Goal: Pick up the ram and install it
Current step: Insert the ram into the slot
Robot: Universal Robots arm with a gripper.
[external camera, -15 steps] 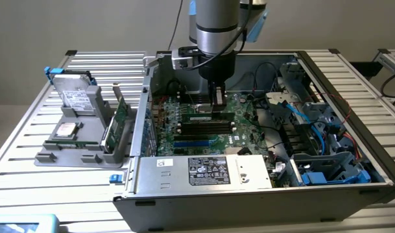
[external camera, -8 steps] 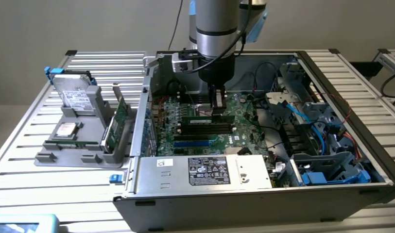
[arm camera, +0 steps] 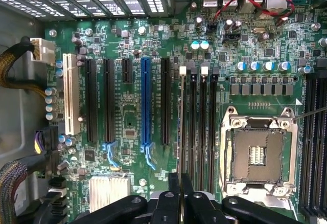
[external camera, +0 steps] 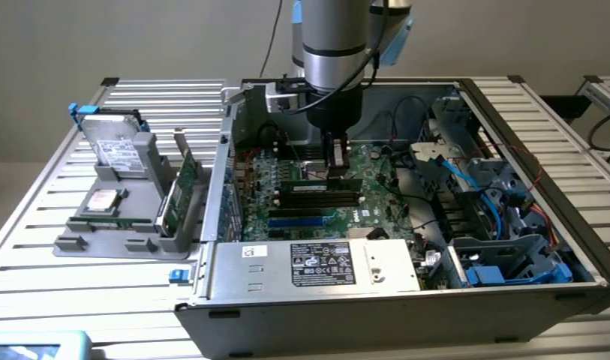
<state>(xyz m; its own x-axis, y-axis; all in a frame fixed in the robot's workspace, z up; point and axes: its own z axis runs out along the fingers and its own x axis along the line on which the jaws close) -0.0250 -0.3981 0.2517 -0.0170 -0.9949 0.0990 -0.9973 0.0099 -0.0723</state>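
The ram [external camera: 310, 183] stands on edge at the first of the black memory slots [external camera: 320, 199] in the exterior view. My wrist view adds the grip: its thin top edge [arm camera: 182, 116] runs out from the pincer [arm camera: 180, 177], nipped nearly closed on it.

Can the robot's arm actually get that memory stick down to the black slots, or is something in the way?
Likely yes: the jaws hold the ram right over the memory slots, with no cable crossing there.
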